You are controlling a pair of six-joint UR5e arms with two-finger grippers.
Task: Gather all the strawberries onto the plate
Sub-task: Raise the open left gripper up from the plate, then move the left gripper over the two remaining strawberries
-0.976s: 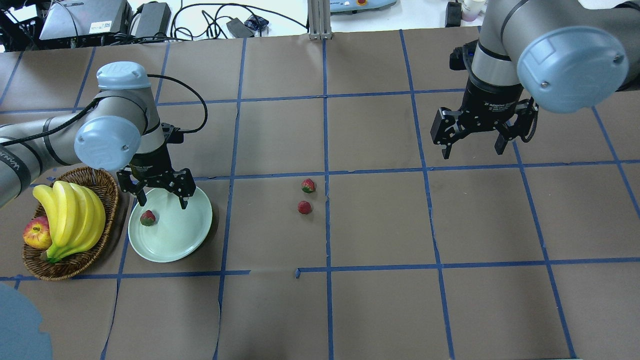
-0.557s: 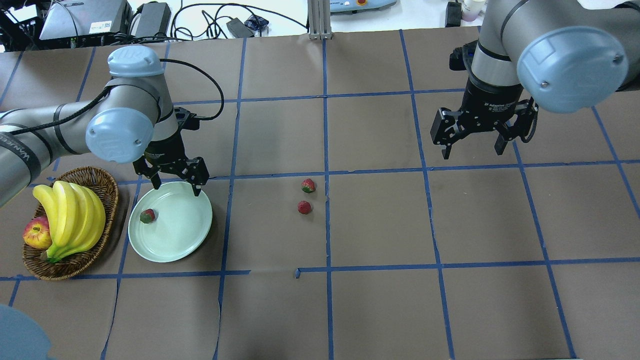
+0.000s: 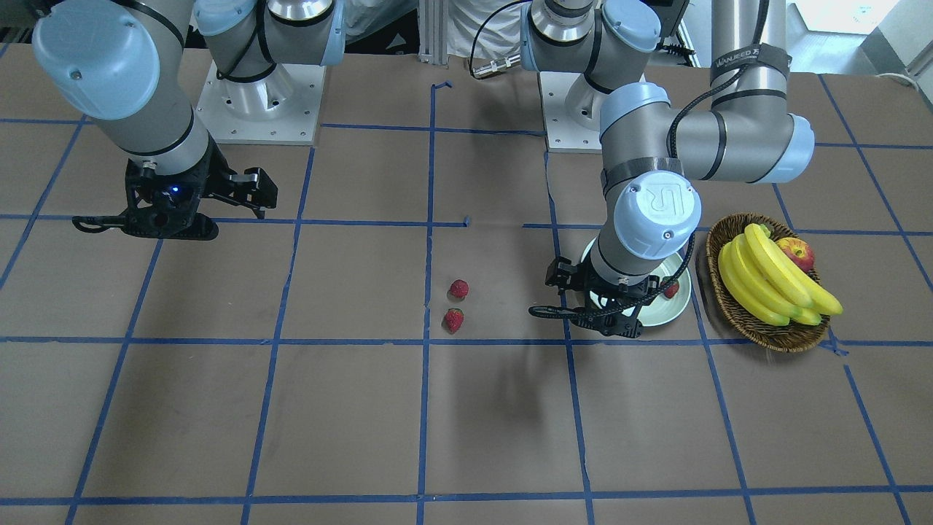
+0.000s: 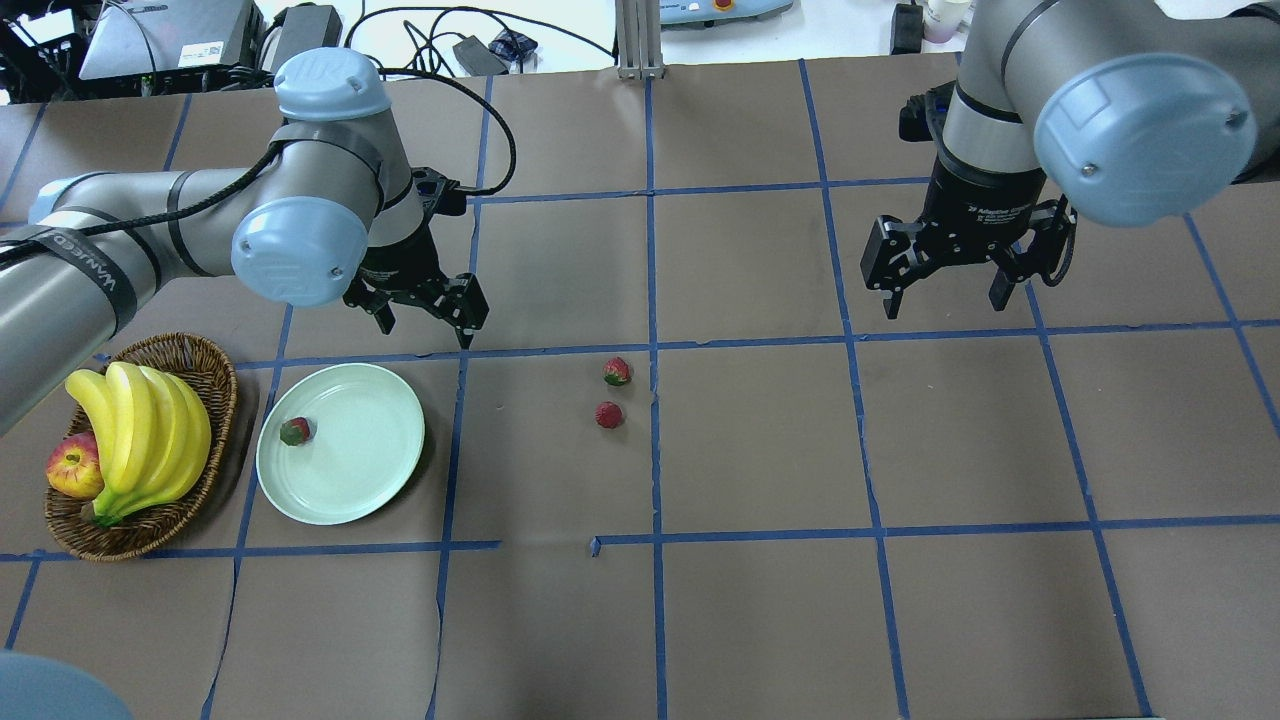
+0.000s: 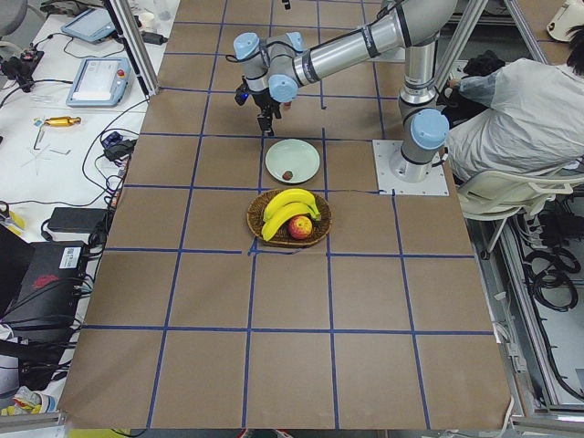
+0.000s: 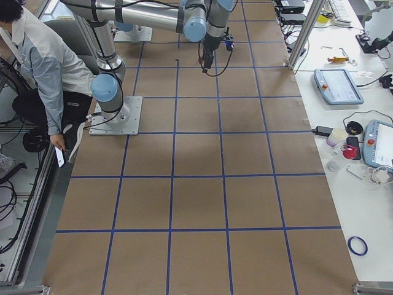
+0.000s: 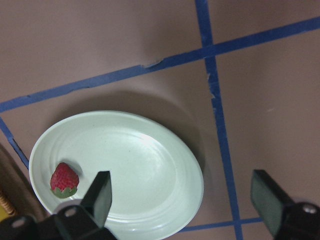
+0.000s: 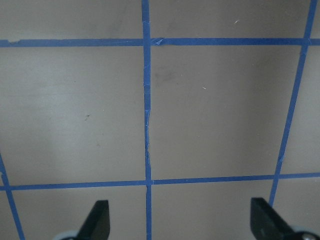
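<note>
Strawberry one (image 4: 295, 431), small, red, bumpy w/ a green cap, lies inside the round pale mint-green glossy plate (image 4: 365, 480), close to the rim on the plate's basket side. Just beside the plate there, w/ a narrow gap btwn them, sits a brown woven wicker basket (image 4: 216, 380) holding yellow bananas (image 4: 140, 430) and a red-yellow apple (image 4: 72, 467); none of these are task items.

Off the plate's opposite side, well apart from it on the brown paper table (image 4: 760, 600) w/ blue tape grid, is strawberry two (image 4: 609, 414). Strawberry three (image 4: 617, 371) is just beyond it, near but not touching. So 1 of 3 is in, 2 to go.

Past the plate's far rim, toward the loose pair, the left gripper (image 4: 425, 330) hovers above the table, fingers spread wide w/ nothing btwn them. Its wrist cam looks down on the plate and strawberry one. Farthest from the plate, well past both loose berries, the right gripper (image 4: 945, 305) hangs w/ jaws apart, also empty.

Risks, my read:
- Two and three sit close, so a finger coming down on one prob. knocks the other rolling.
- An off-centre pinch on such a small rounded berry could squirt it out.
- At drop-off the plate is shallow and slick. A high release may bounce a berry over the low rim or bump strawberry one out.
- A low arm pass could clip the plate or basket.
- If both arms go for the same pair, they could collide.
</note>
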